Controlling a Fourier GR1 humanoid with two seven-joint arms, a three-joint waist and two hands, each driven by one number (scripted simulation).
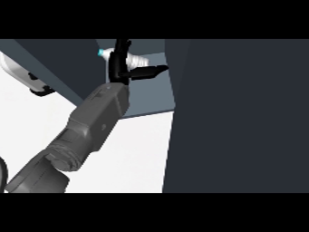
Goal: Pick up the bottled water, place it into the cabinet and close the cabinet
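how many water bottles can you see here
1. The bottled water lies inside the cabinet, behind the hand reaching in. The dark door at the right could hide more.

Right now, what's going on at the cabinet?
One forearm reaches up from the lower left into the open cabinet, and its hand is at the bottle, which lies on its side on the shelf, teal cap to the left. The fingers look straight rather than curled round it. The dark door stands open at the right. I can't tell which arm this is; no other hand shows.
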